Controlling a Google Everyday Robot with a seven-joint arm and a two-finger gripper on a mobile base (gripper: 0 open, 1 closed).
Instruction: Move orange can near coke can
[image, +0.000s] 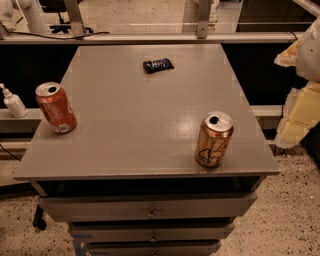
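Camera view: one orange can (214, 140), one coke can (56, 107); gripper (300, 107) far right, state unclear.

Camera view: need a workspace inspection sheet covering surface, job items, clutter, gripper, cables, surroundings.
Surface: grey cabinet top, drawers beneath.
Job's things: orange can upright at front right; coke can upright near the left edge; wide apart.
Clutter: dark snack packet lying flat at rear centre.
Grippers: gripper beyond the right edge, touching neither can.
Cables: black cable along the rear rail.
Surroundings: white pump bottle on the left ledge; speckled floor.
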